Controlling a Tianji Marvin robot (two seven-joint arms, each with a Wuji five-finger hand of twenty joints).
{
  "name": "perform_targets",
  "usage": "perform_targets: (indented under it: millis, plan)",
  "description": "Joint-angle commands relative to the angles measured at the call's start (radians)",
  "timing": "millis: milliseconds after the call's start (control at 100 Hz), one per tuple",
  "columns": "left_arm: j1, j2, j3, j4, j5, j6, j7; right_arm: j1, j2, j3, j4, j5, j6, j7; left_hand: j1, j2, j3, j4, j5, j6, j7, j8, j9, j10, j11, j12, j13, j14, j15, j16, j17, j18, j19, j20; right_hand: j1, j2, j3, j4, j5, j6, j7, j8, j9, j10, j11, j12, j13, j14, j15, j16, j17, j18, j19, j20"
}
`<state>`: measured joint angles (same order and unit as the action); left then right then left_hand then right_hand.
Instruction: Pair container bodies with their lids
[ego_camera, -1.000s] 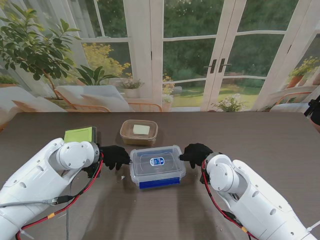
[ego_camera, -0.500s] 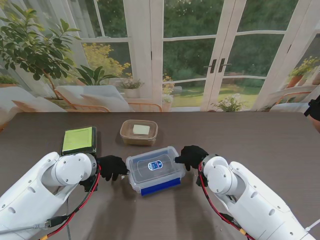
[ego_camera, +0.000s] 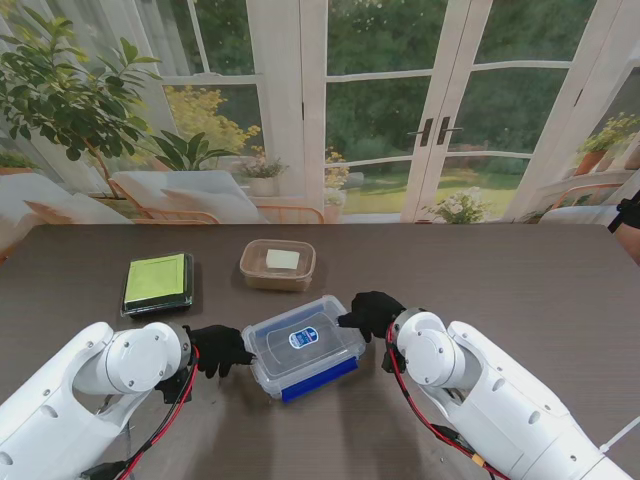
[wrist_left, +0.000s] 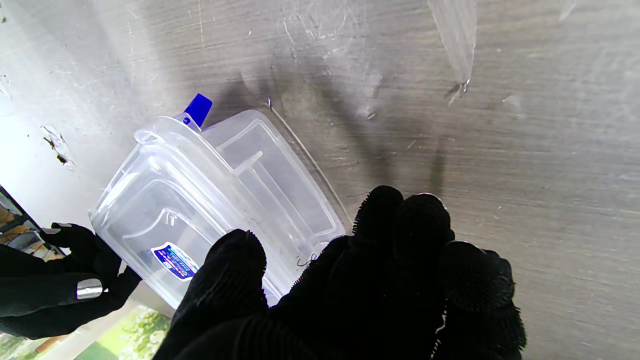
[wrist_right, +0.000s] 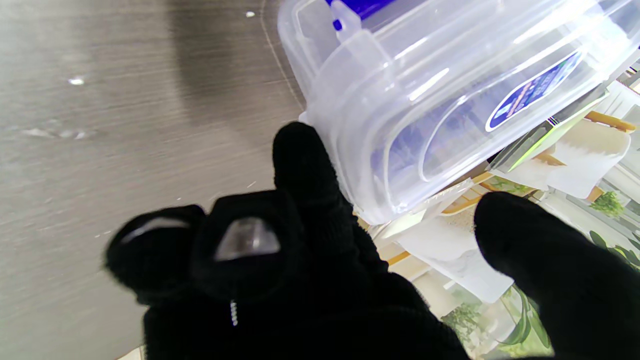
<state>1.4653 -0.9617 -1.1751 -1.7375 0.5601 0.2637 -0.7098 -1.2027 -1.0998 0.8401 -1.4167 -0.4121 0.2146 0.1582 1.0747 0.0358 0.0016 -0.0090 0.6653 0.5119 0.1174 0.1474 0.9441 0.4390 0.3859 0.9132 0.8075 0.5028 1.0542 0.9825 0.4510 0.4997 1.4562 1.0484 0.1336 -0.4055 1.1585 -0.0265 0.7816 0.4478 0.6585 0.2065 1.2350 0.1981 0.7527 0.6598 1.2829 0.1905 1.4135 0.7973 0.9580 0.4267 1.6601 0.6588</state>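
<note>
A clear plastic container (ego_camera: 302, 343) with its clear lid on, a blue label and a blue clip (ego_camera: 318, 366) is held between my two black-gloved hands, turned askew. My left hand (ego_camera: 218, 348) grips its left end; in the left wrist view the thumb (wrist_left: 235, 270) lies on the lid of the container (wrist_left: 200, 200) and the other fingers curl at its edge. My right hand (ego_camera: 372, 312) holds the far right corner; in the right wrist view the container (wrist_right: 450, 90) sits between forefinger (wrist_right: 305, 170) and thumb (wrist_right: 550, 265).
A brown tub (ego_camera: 278, 264) with a pale piece inside stands farther from me, mid-table. A black box with a green top (ego_camera: 158, 282) lies at the left. The dark wood table (ego_camera: 520, 280) stretches out to the right.
The clear container has come nearer to me and turned, its left end swinging toward me. Both hands moved with it; the left arm drew back, uncovering the green-topped box.
</note>
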Motion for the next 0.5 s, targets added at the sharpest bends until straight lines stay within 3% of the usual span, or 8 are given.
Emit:
perform_targets:
  millis: [0, 490]
  plan:
    - [0.014, -0.008, 0.005, -0.025, -0.005, -0.002, -0.017, -0.009, -0.026, -0.026, -0.006, 0.014, -0.019, 0.025, -0.003, 0.05, -0.014, 0.008, 0.014, -0.178, -0.005, 0.012, 0.014, 0.031, 0.001, -0.002, 0.014, 0.022, 0.005, 0.009, -0.006, -0.039, 0.01, -0.006, -0.012, 0.025, -0.012, -0.022, 0.029, -0.358, 0.03, 0.017, -0.033, -0.055, -0.011, -0.015, 0.025, -0.029, 0.004, -0.01, 0.004, 0.037, -0.004, 0.025]
    - [0.065, -0.006, 0.021, -0.109, 0.034, 0.095, -0.012, 0.04, -0.041, -0.086, 0.033, 0.057, -0.051, 0.025, -0.005, 0.053, -0.014, 0.008, 0.022, -0.177, -0.002, 0.016, 0.018, 0.028, 0.003, -0.002, 0.016, 0.023, -0.001, 0.005, -0.008, -0.038, 0.006, -0.013, -0.012, 0.028, -0.013, -0.022, 0.027, -0.359, 0.03, 0.017, -0.037, -0.055, -0.009, -0.016, 0.024, -0.023, 0.003, -0.01, 0.004, 0.039, -0.004, 0.031]
